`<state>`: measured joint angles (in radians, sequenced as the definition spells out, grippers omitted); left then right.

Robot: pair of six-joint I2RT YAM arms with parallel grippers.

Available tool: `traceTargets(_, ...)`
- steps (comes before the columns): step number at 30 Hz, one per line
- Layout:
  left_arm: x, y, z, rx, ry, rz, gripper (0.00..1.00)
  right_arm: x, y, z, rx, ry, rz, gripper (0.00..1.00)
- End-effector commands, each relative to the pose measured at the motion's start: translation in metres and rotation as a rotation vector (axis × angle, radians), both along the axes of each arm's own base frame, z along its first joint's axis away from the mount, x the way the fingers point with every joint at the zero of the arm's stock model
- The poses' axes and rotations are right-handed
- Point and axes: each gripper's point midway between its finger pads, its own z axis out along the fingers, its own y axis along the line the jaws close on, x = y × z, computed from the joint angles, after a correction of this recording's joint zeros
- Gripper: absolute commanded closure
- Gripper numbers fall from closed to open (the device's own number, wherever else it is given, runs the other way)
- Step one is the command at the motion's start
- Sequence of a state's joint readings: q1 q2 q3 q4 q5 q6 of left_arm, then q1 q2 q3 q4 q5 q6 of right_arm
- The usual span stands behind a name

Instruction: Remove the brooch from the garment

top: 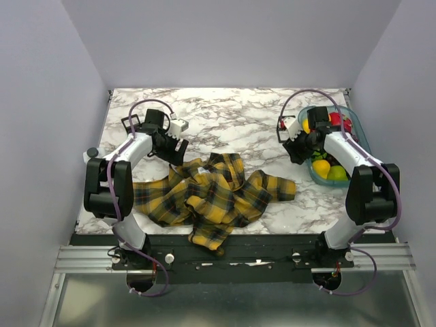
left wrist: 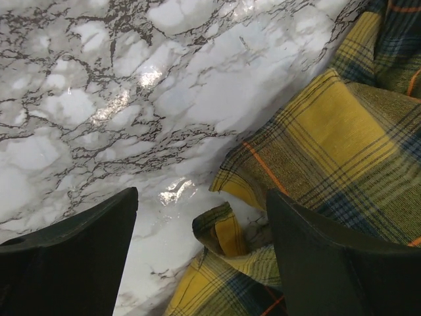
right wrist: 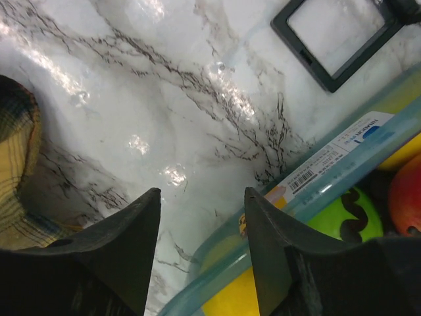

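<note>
Shirt (top: 211,194): crumpled in a heap at the near middle of the bench (top: 238,116); its long axis runs left to right, with one sleeve trailing left toward the left arm's base.
Brooch: not made out on the shirt in any view; it may be hidden in the folds.
Disc (top: 91,151): small, dark and round, seen at the bench's left edge, apart from the shirt and just left of the left arm; it may be the brooch, but it is too small to tell.
Left claw (top: 174,146): spread, with nothing held; it hangs at the shirt's far-left edge, and in the wrist view a folded hem lies between the fingers (left wrist: 72,263).
Right claw (top: 294,146): spread, with nothing held; it hangs over bare bench beside the bin (right wrist: 316,192) at the right, well apart from the shirt.
Nearer arm: the left, to both shirt and disc.
Direction from left claw: the shirt lies near and right; the disc lies left.
Judgement: if the disc is the brooch, removal is done. Otherwise the folds would have to be opened first, a job best given to the left arm.
</note>
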<state>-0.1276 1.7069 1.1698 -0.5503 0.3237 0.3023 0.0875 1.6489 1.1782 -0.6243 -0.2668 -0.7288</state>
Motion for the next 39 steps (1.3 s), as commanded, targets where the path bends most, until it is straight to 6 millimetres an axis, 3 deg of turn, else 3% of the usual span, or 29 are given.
traceTargets(1,-0.003,0.001,-0.011,-0.004,0.053,0.019,0.14,-0.015,-0.047,-0.021,-0.141,0.08,-0.089,0.39)
traceTargets(4,-0.003,-0.002,-0.016,-0.017,0.078,0.007,0.16,-0.016,-0.05,-0.011,-0.115,0.084,-0.08,0.38)
traceTargets(9,-0.009,-0.014,-0.022,-0.074,0.131,-0.042,0.19,-0.039,-0.002,0.017,0.086,0.067,0.18,0.15)
traceTargets(14,-0.019,-0.024,-0.025,-0.129,0.17,-0.086,0.24,-0.074,0.026,0.0,0.071,0.149,0.407,0.12)
traceTargets(18,-0.027,-0.025,-0.035,-0.138,0.215,-0.106,0.25,-0.082,0.04,-0.022,0.066,0.231,0.473,0.12)
traceTargets(21,-0.031,-0.024,-0.043,-0.13,0.261,-0.114,0.41,-0.079,0.048,-0.028,0.071,0.267,0.483,0.14)
traceTargets(22,-0.03,-0.024,-0.045,-0.128,0.269,-0.118,0.52,-0.08,0.052,-0.035,0.077,0.298,0.492,0.14)
traceTargets(26,-0.034,-0.037,-0.035,-0.203,0.285,-0.174,0.74,-0.08,0.068,-0.038,0.1,0.353,0.531,0.24)
traceTargets(27,-0.032,-0.04,-0.026,-0.221,0.255,-0.182,0.78,-0.081,0.072,-0.038,0.104,0.368,0.537,0.35)
traceTargets(28,-0.03,-0.042,-0.021,-0.232,0.239,-0.189,0.94,-0.077,0.078,-0.034,0.107,0.372,0.547,0.45)
traceTargets(29,-0.026,-0.044,-0.012,-0.24,0.22,-0.195,1.0,-0.075,0.081,-0.037,0.111,0.393,0.541,0.55)
traceTargets(31,-0.019,-0.044,0.006,-0.25,0.184,-0.207,1.0,-0.062,0.089,-0.029,0.139,0.391,0.479,0.81)
traceTargets(32,-0.01,-0.044,0.022,-0.25,0.149,-0.211,1.0,-0.04,0.095,-0.014,0.153,0.338,0.456,0.88)
traceTargets(34,0.006,-0.035,0.055,-0.252,0.065,-0.189,1.0,-0.017,0.103,0.007,0.181,0.274,0.393,0.99)
traceTargets(35,0.021,-0.031,0.081,-0.253,-0.003,-0.18,1.0,0.004,0.11,0.032,0.206,0.192,0.383,0.99)
traceTargets(37,0.036,-0.016,0.122,-0.255,-0.106,-0.142,1.0,0.027,0.116,0.067,0.243,0.089,0.339,0.99)
traceTargets(38,0.045,-0.011,0.151,-0.255,-0.177,-0.136,1.0,0.034,0.118,0.081,0.254,0.049,0.335,0.99)
traceTargets(39,0.048,-0.008,0.172,-0.255,-0.225,-0.128,1.0,0.048,0.121,0.106,0.273,-0.014,0.319,0.99)
